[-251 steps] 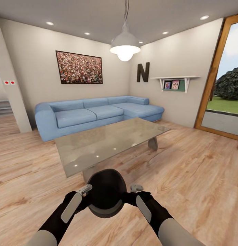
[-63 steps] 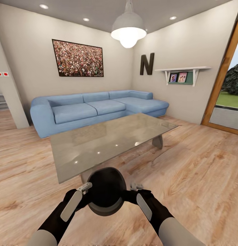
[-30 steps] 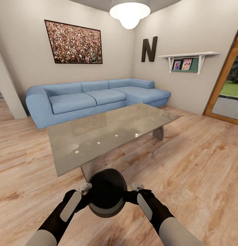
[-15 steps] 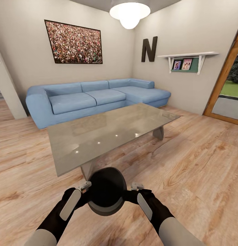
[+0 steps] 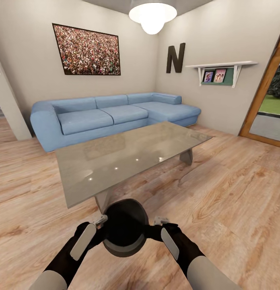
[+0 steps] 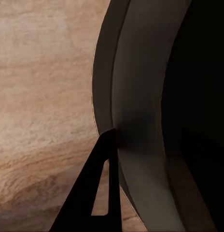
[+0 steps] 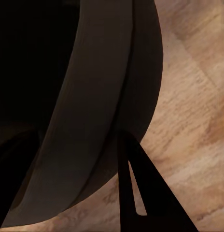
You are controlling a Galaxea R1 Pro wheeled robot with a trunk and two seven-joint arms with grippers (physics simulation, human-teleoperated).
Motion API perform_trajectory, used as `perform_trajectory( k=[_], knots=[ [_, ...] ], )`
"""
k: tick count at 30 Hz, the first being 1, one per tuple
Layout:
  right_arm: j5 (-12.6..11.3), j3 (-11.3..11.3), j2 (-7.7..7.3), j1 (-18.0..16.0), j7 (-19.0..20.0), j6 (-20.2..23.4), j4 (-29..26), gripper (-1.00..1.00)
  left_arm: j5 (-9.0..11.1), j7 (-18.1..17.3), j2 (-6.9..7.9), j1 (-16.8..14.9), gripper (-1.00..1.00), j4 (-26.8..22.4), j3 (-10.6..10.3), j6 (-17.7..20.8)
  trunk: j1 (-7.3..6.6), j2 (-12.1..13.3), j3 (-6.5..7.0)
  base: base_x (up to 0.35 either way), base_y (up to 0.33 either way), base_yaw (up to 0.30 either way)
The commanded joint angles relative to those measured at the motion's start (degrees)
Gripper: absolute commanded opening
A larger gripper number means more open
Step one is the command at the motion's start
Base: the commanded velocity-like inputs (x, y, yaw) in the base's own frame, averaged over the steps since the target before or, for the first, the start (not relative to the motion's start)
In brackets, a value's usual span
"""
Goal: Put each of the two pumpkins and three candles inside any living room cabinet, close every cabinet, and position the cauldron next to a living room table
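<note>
I hold the black cauldron [image 5: 124, 227] low over the wooden floor, mouth towards me, just short of the near edge of the grey glossy table [image 5: 128, 155]. My left gripper [image 5: 101, 221] is shut on its left rim and my right gripper [image 5: 159, 221] on its right rim. In the left wrist view one finger [image 6: 100, 193] lies against the outside of the cauldron's thick rim [image 6: 141, 96]. The right wrist view has a finger [image 7: 138, 188] outside the rim [image 7: 102, 96] in the same way. The pumpkins, candles and cabinet are out of view.
A blue corner sofa [image 5: 103, 117] runs along the far wall behind the table. At the right, a glass door [image 5: 268, 112] with a wooden frame opens onto a lawn. Bare wooden floor [image 5: 232, 193] lies to the right of the table.
Over the earlier frames the camera came closer to the table, then stopped a second ago. Since then the cauldron has sunk slightly, with both grippers still on it.
</note>
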Motion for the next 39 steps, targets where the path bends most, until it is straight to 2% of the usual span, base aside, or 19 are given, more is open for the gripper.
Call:
perform_trajectory(
  k=[1,39],
  knots=[
    [-2.6,0.4,-0.02,0.0,0.5,0.2,0.0,-1.0,4.1,-3.0,0.04,-0.1,-1.0,-1.7,0.2,-0.7,-0.01,0.0,-0.06,0.0,0.0,0.0],
    [-2.8,0.4,-0.02,0.0,0.5,0.2,0.0,-1.0,4.1,-3.0,0.11,-0.1,-1.0,-1.7,0.2,-0.7,-0.01,0.0,-0.06,0.036,0.0,0.0]
  ],
)
